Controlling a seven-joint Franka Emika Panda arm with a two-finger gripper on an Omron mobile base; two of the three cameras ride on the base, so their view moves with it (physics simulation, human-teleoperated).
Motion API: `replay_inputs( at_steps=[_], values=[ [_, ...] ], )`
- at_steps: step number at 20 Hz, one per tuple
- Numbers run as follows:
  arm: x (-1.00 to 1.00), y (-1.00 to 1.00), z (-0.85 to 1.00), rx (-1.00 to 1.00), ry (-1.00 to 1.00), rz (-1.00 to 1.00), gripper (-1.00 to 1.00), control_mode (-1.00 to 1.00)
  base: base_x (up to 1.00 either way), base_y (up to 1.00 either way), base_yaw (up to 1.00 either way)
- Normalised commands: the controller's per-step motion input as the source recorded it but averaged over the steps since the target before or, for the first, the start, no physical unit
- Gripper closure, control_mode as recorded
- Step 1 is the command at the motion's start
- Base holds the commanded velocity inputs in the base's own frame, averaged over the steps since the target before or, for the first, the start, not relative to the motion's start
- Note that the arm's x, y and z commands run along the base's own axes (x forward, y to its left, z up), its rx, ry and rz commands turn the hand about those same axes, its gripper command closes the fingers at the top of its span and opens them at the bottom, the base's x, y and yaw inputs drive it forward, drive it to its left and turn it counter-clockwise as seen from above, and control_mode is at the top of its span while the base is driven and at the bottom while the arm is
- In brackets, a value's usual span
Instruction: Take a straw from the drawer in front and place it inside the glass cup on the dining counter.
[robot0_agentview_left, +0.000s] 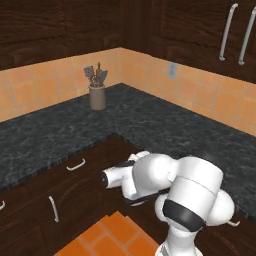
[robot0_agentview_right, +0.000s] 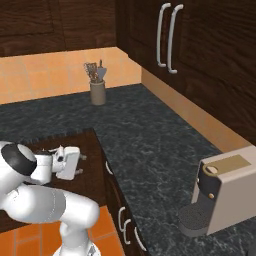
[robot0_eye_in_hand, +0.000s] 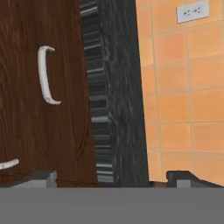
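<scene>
— How far along is it?

— Barely begun, I'd say. The wide dark brown wooden drawer (robot0_eye_in_hand: 43, 87) with the small curved silver handle (robot0_eye_in_hand: 47, 75) looks shut — its front sits flush under the black speckled granite bench (robot0_agentview_left: 150, 125).

— And the pincer?

— The two-finger pincer (robot0_eye_in_hand: 111, 177) stands wide open, holding nothing, facing the drawer front without touching the handle.

— The straw, the cup?

— Presumably the straw lies inside the closed drawer; I can't tell. All steps remain: pull the drawer, pick the straw, carry it to the cup.
</scene>
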Motion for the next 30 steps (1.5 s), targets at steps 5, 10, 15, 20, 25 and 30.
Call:
replay_inputs(
  at_steps=[5, 10, 15, 20, 25, 30],
  values=[
    [0.34, -0.12, -0.40, -0.06, -0.05, 0.00, -1.00, -1.00, 0.00, 0.00, 0.00],
    [0.26, -0.08, -0.44, -0.08, -0.02, 0.00, -1.00, -1.00, 0.00, 0.00, 0.00],
    [0.20, -0.12, -0.39, -0.10, -0.02, 0.00, -1.00, -1.00, 0.00, 0.00, 0.00],
    [0.38, -0.06, -0.33, -0.07, -0.01, 0.00, -1.00, -1.00, 0.00, 0.00, 0.00],
    [0.46, 0.00, -0.33, -0.03, 0.00, 0.00, -1.00, -1.00, 0.00, 0.00, 0.00],
    [0.54, 0.00, -0.35, -0.03, 0.00, 0.00, -1.00, -1.00, 0.00, 0.00, 0.00]
  ],
)
